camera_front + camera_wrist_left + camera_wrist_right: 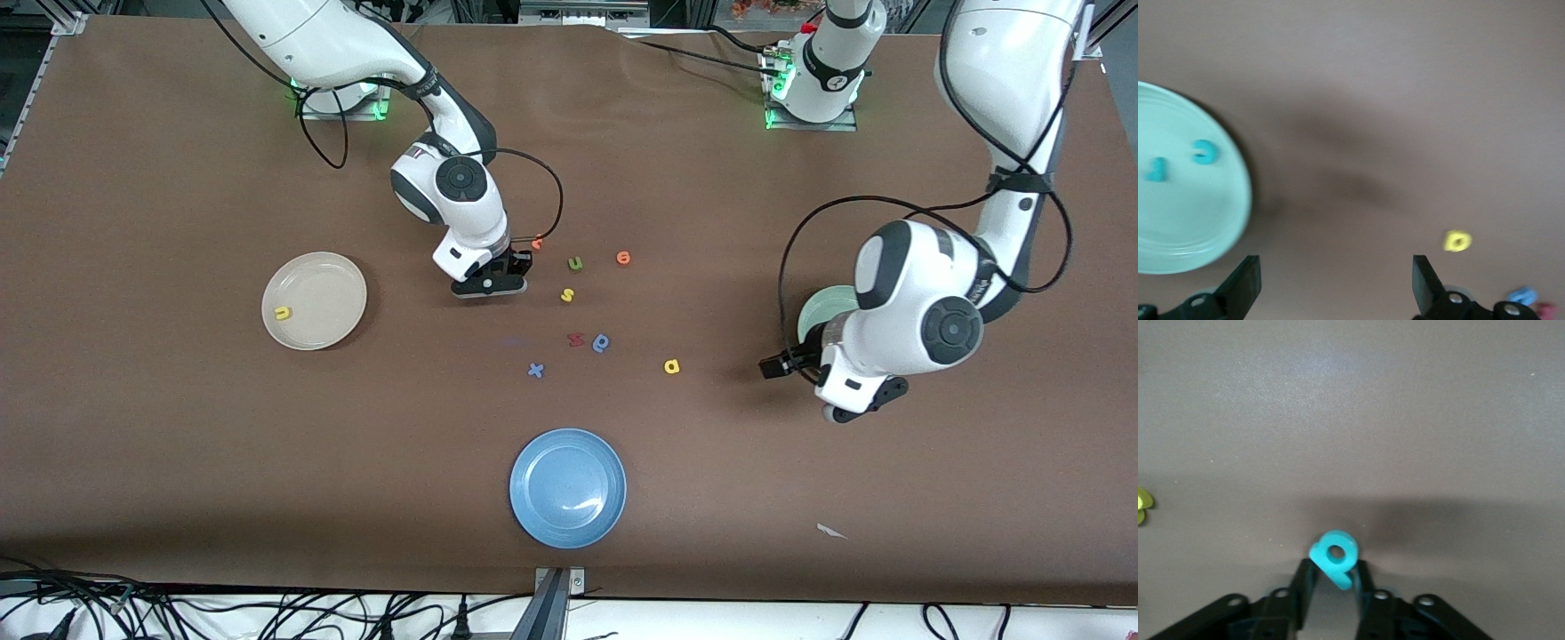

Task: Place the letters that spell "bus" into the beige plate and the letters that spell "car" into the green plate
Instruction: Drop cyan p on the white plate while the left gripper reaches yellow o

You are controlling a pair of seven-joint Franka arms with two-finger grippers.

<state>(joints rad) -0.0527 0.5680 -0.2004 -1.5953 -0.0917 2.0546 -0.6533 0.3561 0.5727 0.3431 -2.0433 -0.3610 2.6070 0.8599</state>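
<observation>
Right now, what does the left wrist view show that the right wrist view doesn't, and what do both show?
Only the left wrist view shows the green plate with the teal "c" and teal "r" lying in it, plus the yellow "a" on the table and the left gripper with its fingers spread wide, holding nothing.

Only the right wrist view shows the teal "b" between the right gripper's closing fingers.

Both show the bare brown table.

Matt brown table [178,444], glossy blue plate [567,488]
</observation>
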